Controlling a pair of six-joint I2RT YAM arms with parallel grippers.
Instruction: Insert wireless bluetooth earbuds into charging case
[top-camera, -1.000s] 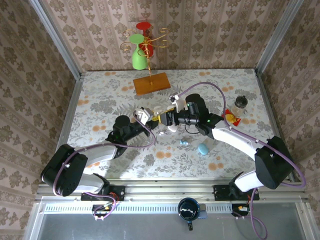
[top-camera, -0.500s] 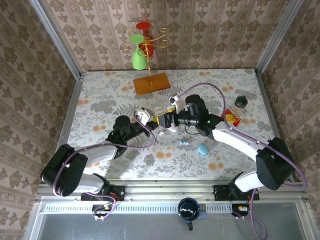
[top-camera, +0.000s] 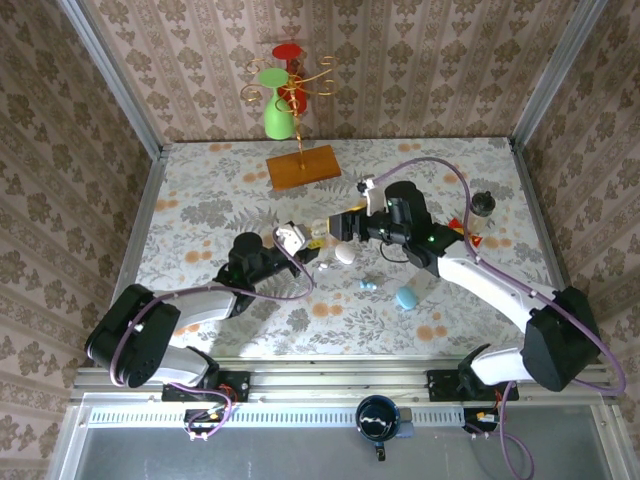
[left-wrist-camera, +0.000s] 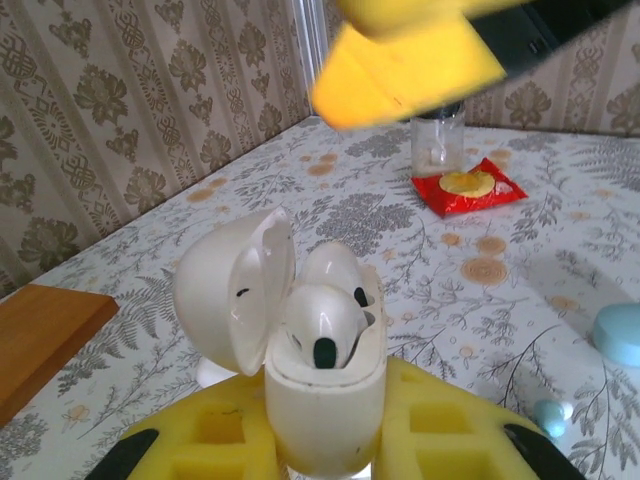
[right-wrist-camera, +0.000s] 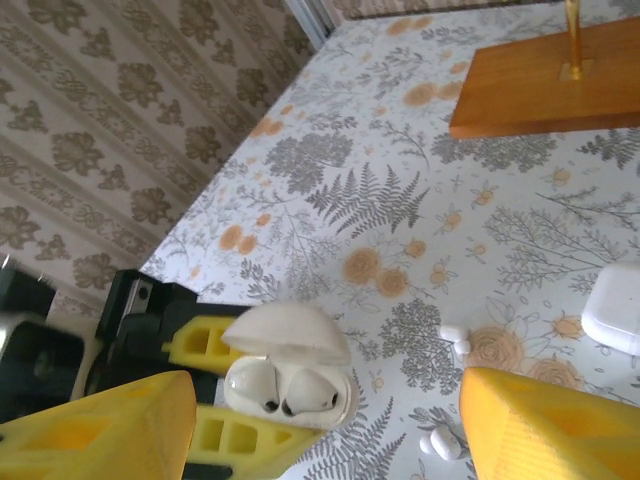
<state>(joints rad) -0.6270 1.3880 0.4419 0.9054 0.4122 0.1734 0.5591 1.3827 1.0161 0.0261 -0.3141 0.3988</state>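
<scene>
just pulled the right gripper (top-camera: 330, 228) back toward 2 o'clock, fingers spread, holding nothing. pinching the open white charging case (left-wrist-camera: 325, 400) tight in the left gripper (left-wrist-camera: 325, 450). showing two white earbuds (left-wrist-camera: 322, 322) tucked inside, so probably lid-closing next.

Right claw (top-camera: 333, 228) close above open case (left-wrist-camera: 325, 400), bare table (top-camera: 190, 215) left
</scene>
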